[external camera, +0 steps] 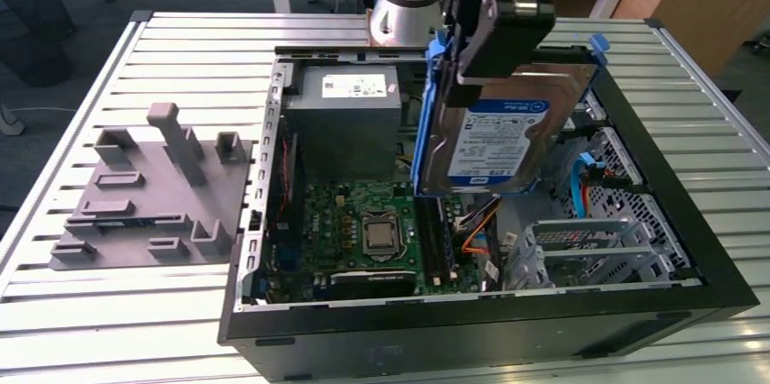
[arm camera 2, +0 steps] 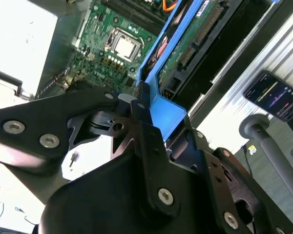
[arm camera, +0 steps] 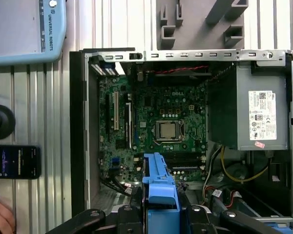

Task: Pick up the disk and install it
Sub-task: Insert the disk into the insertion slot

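We judge the pick-up done and the install not yet done. The disk point(external camera: 503, 145) hangs on edge above the open computer case point(external camera: 481, 334), its label turned toward the exterior view, and as far as we can tell it touches nothing inside. The gripper point(external camera: 481, 68) holds it from above. In the second wrist view the fingers point(arm camera 2: 145, 131) are clamped on the blue carrier rail at the disk's upper end.

The disk hangs over the middle of the case, between the power supply point(external camera: 349, 123) and the drive cage point(external camera: 601, 253). Inside the case we see the motherboard point(external camera: 361, 222) with its processor socket, the grey power supply with a white sticker, loose cables and the metal cage in one corner. The disk is not in that cage. Beside the case, on the worktop point(external camera: 132, 321), lies a grey moulded fixture point(external camera: 157, 195).
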Controlling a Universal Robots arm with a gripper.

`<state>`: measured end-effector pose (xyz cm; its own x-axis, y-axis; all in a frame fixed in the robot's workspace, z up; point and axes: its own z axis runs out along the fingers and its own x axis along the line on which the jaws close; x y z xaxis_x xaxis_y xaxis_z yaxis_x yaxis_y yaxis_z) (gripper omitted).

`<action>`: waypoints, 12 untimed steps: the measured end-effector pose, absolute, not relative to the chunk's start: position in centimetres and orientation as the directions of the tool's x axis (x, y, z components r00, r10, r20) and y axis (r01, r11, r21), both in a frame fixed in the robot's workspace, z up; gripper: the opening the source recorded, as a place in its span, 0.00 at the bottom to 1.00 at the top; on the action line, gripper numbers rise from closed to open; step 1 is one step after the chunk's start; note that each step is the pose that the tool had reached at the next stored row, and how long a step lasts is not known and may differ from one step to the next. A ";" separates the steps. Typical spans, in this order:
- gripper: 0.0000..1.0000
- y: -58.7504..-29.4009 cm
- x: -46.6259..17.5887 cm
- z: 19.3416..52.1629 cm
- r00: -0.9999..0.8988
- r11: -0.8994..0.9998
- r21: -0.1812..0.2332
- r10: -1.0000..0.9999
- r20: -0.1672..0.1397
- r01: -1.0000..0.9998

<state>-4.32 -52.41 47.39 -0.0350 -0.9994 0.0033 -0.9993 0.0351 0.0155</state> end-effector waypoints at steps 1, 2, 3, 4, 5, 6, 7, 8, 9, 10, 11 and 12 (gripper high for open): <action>0.37 -52.4 -4.2 47.4 -0.035 0.035 0.016 -0.999 0.003 -0.999; 0.37 -52.5 -4.1 47.4 -0.035 0.035 0.016 -0.999 0.003 -0.999; 0.37 -52.6 -4.1 47.4 -0.035 0.035 0.016 -0.999 0.003 -0.999; 0.37 -52.9 -4.1 47.3 -0.035 0.035 0.016 -0.999 0.003 -0.999; 0.37 -53.1 -4.1 47.3 -0.035 0.035 0.016 -0.999 0.003 -0.999; 0.37 -53.4 -4.1 47.3 -0.035 0.035 0.015 -0.999 0.003 -0.999; 0.37 -53.7 -4.1 47.3 -0.035 0.035 0.015 -0.999 0.003 -0.999; 0.37 -53.9 -4.1 47.3 -0.035 0.035 0.016 -0.999 0.003 -0.999; 0.37 -54.0 -4.1 47.2 -0.034 0.035 0.016 -0.999 0.003 -0.999; 0.37 -54.1 -4.0 47.2 -0.033 0.033 0.016 -0.999 0.003 -0.999; 0.37 -54.1 -3.8 47.1 -0.030 0.030 0.016 -1.000 0.003 -0.999; 0.37 -54.1 -3.6 47.1 -0.028 0.028 0.016 -1.000 0.003 -0.999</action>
